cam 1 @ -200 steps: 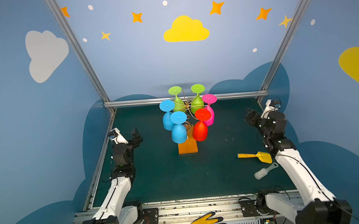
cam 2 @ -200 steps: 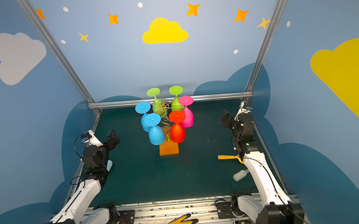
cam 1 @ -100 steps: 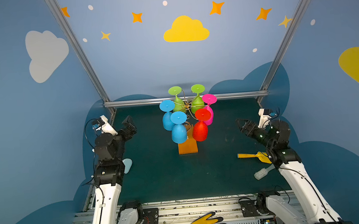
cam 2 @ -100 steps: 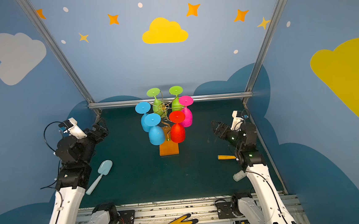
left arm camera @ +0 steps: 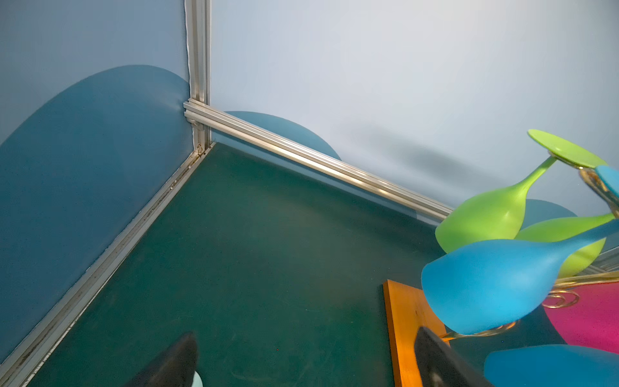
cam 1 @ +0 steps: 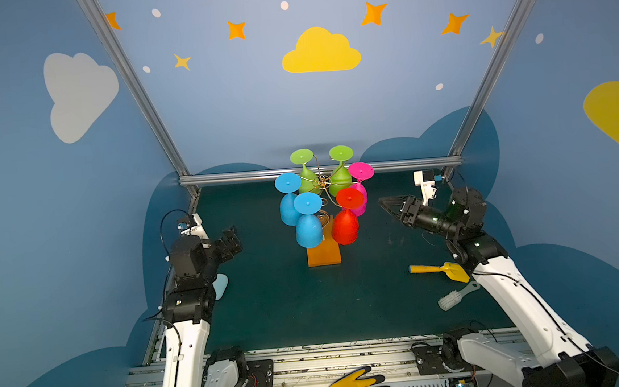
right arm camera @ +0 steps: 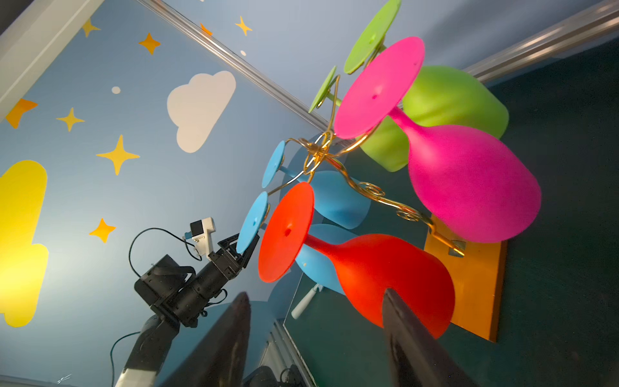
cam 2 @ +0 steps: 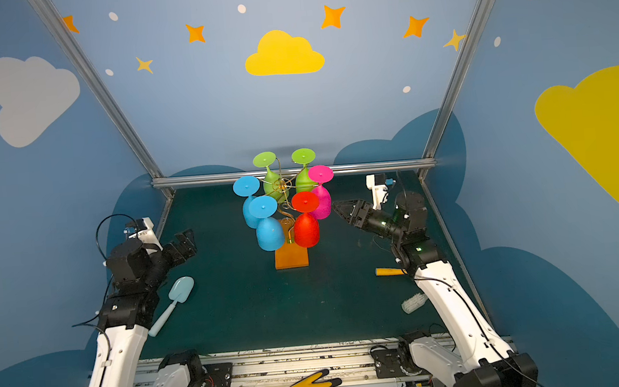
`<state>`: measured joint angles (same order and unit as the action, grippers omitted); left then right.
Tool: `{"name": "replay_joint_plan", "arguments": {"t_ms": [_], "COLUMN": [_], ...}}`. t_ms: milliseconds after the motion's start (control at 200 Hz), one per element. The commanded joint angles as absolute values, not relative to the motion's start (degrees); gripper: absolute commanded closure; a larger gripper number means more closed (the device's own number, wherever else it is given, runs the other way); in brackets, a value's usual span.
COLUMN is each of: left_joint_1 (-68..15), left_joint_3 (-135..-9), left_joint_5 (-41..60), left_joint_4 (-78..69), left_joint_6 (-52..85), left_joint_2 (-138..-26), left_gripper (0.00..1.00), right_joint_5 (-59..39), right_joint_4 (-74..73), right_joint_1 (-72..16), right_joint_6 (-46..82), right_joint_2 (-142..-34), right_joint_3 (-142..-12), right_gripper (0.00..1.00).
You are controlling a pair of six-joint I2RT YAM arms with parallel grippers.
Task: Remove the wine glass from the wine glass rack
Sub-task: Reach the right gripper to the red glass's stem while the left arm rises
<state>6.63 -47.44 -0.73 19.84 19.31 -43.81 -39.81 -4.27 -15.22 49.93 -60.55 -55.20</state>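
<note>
The wine glass rack (cam 1: 323,182) stands mid-mat, with six coloured glasses hanging bowl-down from its gold arms. The red wine glass (cam 1: 345,226) hangs at the stem's 4 o'clock. It is nearest the right gripper (cam 1: 382,202), which hovers at the rack's 3 o'clock with its jaws apart and empty. The left gripper (cam 1: 234,236) sits at 9 o'clock, spread wide and holding nothing. The glass looks matte, probably light plastic: stiff, hardly slippery. The bowl's widest part seems the best hold. Its foot must slide outward off the wire, and the slender rack may tip.
</note>
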Motion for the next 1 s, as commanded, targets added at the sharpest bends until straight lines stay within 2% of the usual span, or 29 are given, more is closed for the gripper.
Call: {"name": "replay_joint_plan", "arguments": {"t_ms": [0, 771, 991], "left_joint_1": [7.53, 9.40, 9.67], "left_joint_3": [-47.12, -46.57, -46.43], "left_joint_5": [1.82, 3.33, 3.10], "left_joint_4": [19.24, 19.41, 19.50], "left_joint_6": [19.67, 22.51, 22.90], "left_joint_2": [-44.74, -45.25, -45.29], "left_gripper": [0.01, 0.01, 0.01], "right_joint_5": [-41.38, -42.74, -43.76], "right_joint_4": [-9.23, -11.53, -11.90], "right_joint_1": [-16.46, -21.97, -22.06], "right_joint_6": [54.10, 56.34, 57.24], "right_joint_2": [-62.77, -72.08, -73.37], "right_joint_3": [-56.31, -62.75, -63.10], "right_gripper": [0.39, 0.48, 0.61]}}
